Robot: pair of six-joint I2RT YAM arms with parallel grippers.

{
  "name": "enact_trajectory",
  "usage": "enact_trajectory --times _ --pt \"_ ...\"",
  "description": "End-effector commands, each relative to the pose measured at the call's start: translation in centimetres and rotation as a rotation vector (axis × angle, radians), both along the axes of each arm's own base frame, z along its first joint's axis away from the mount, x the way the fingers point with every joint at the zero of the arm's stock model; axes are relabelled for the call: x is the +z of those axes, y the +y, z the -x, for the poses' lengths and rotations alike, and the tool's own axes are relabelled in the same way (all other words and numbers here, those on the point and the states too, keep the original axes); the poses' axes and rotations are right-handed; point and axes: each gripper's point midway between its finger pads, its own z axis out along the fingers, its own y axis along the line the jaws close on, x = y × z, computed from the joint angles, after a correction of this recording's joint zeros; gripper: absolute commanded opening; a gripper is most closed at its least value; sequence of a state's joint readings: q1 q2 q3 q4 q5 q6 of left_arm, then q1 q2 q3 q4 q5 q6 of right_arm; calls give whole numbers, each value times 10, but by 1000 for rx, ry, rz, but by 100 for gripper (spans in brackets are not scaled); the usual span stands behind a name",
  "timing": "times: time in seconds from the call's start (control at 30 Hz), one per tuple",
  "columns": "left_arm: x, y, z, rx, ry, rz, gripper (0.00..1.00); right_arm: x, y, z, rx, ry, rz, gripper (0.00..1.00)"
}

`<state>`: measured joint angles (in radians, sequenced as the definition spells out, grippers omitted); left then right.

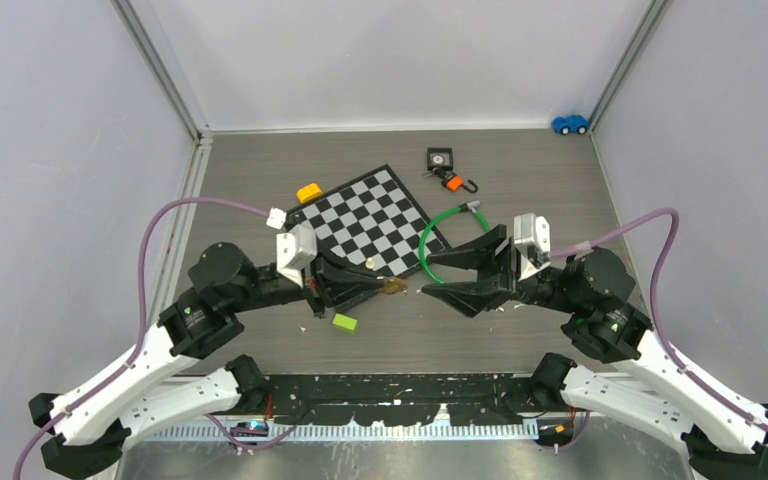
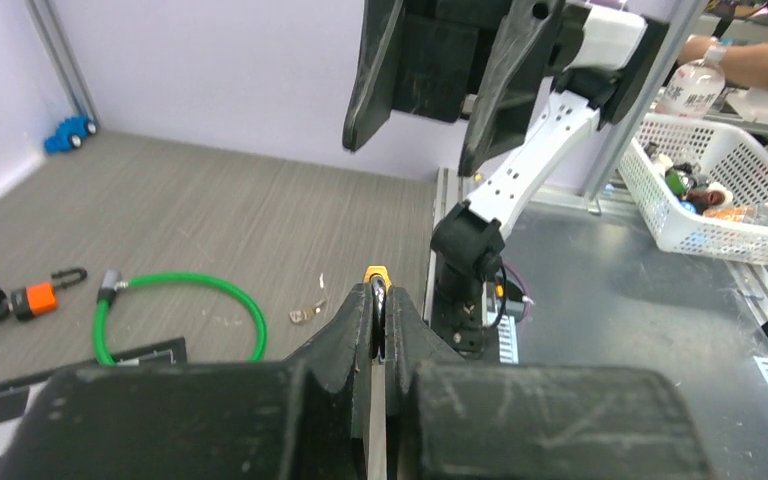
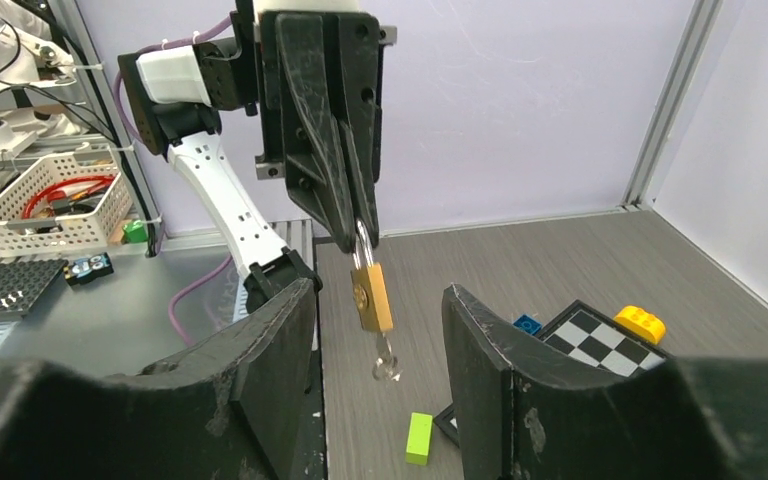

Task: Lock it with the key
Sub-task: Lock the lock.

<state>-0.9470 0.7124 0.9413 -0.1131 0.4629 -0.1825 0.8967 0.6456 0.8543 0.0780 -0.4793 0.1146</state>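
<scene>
One padlock [image 3: 372,295] was clamped in the left tool [image 3: 362,235], key [image 3: 386,362] inserted, turning seemingly remaining for the released right tool [image 1: 427,277]

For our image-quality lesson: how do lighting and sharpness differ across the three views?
Top external: even, diffuse light, soft shadows, everything sharp. Left wrist: the left gripper looms dark and slightly soft at the bottom; the background is clear. Right wrist: the padlock is crisp and well lit.

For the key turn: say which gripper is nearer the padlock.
Left. The left gripper holds the padlock by its shackle; the right gripper is open, apart from it.
</scene>
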Motion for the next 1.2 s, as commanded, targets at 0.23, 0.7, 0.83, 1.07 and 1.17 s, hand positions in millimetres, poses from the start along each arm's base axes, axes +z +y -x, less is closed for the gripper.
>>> enact_trajectory --times 0.23,0.7,0.83,1.07,1.17 --pt "64 14 23 -69 -132 201 0 6 11 13 114 40 38 54" --pt "65 11 27 -100 -127 199 0 -1 20 18 181 49 71 45" --pt "65 11 28 -105 -125 199 0 -1 21 17 178 38 72 40" --pt "65 11 27 -103 -123 199 0 0 20 18 178 30 69 28" --pt "65 11 27 -101 -124 200 0 -2 20 19 186 31 74 27"
